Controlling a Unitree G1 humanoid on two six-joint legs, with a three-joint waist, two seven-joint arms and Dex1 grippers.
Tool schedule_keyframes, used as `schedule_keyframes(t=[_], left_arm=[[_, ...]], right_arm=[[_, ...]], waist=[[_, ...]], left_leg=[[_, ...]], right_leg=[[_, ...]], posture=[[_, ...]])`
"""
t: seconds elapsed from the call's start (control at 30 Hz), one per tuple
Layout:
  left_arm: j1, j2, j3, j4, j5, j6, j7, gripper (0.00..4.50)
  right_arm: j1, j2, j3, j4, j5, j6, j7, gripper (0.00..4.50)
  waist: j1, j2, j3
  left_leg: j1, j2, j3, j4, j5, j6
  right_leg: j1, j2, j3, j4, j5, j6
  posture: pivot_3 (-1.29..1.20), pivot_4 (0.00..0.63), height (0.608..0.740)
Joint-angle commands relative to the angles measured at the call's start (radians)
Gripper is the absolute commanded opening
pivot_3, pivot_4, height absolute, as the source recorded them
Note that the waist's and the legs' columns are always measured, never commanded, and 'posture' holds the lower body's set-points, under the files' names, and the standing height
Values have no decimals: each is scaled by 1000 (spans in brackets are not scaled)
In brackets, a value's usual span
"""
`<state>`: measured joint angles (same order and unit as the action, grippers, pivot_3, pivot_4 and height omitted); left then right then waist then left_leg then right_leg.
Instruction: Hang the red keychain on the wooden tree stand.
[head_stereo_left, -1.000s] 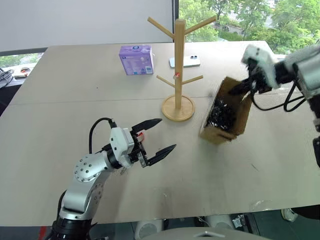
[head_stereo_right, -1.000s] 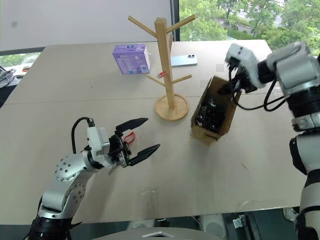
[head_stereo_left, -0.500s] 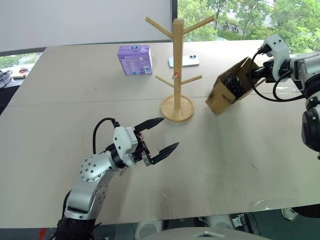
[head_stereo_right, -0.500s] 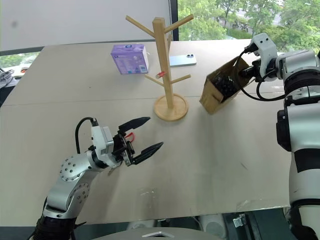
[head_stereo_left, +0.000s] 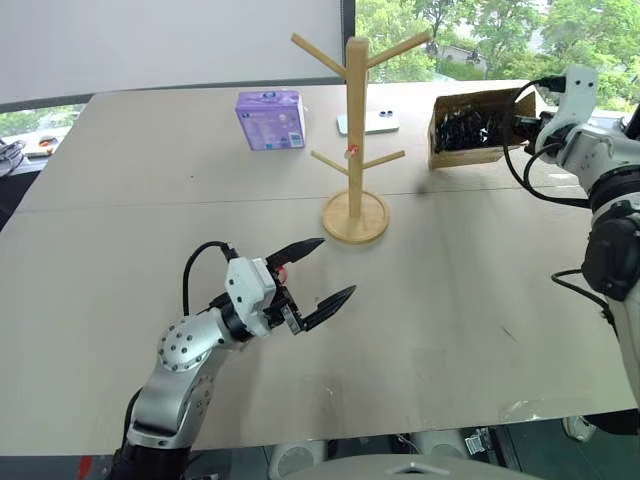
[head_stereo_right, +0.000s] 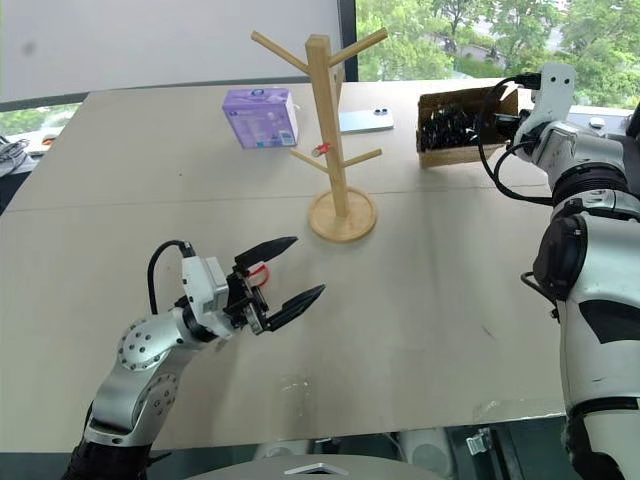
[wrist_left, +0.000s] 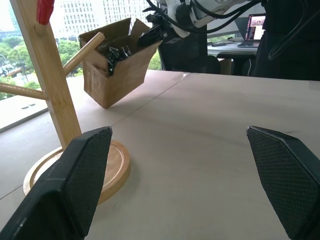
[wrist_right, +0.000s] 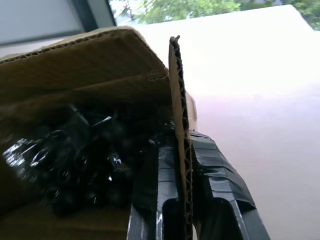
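The left hand (head_stereo_left: 318, 271) hovers low over the tabletop (head_stereo_left: 120, 240) with its two black fingers spread wide and nothing between them. The red keychain (head_stereo_left: 283, 268) shows as a bit of red just behind the upper finger, tucked close against the hand's body; whether it lies on the tabletop under the hand or hangs from it I cannot tell. The wooden tree stand (head_stereo_left: 356, 140) rises ahead of this hand and a little to its right, roughly where the fingers point, its post upright and its pegs angled upward. The right hand (head_stereo_left: 528, 122) is well apart from the keychain, beyond the stand, clamped shut on a flap of the cardboard box (head_stereo_left: 470, 130). The left hand is plainly the nearer one for the keychain.
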<state>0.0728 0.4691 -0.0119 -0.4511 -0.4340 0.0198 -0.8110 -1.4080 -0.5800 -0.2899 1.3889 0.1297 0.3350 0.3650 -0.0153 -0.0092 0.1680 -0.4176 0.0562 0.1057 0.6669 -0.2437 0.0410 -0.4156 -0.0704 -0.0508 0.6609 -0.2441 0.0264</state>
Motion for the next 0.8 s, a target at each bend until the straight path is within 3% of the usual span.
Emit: schedule_keyframes(t=[0.03,0.53,0.57,0.67,0.8], left_arm=[[-2,3,-6,-43,-2,2,7,4500],[18,0,-8,-70,8,13,28,4500],[21,1,-8,-74,8,13,30,4500],[27,1,-8,-81,8,15,35,4500],[32,0,-10,-87,8,20,42,4500]], right_arm=[[-9,-6,-37,-28,2,-38,-32,17],[30,9,-69,-25,-46,-82,-107,17],[30,9,-71,-25,-48,-84,-107,749],[28,11,-82,-25,-46,-103,-107,1753],[14,7,-110,-27,-36,-140,-119,3810]], waist=[[-1,0,0],[-1,0,0],[-1,0,0],[-2,0,0],[-2,0,0]], left_leg=[[0,0,0,0,0,0],[0,0,0,0,0,0],[0,0,0,0,0,0],[0,0,0,0,0,0],[0,0,0,0,0,0]], right_leg=[[0,0,0,0,0,0],[0,0,0,0,0,0],[0,0,0,0,0,0],[0,0,0,0,0,0],[0,0,0,0,0,0]], posture=[[0,150,740],[0,150,740],[0,150,740],[0,150,740],[0,150,740]])
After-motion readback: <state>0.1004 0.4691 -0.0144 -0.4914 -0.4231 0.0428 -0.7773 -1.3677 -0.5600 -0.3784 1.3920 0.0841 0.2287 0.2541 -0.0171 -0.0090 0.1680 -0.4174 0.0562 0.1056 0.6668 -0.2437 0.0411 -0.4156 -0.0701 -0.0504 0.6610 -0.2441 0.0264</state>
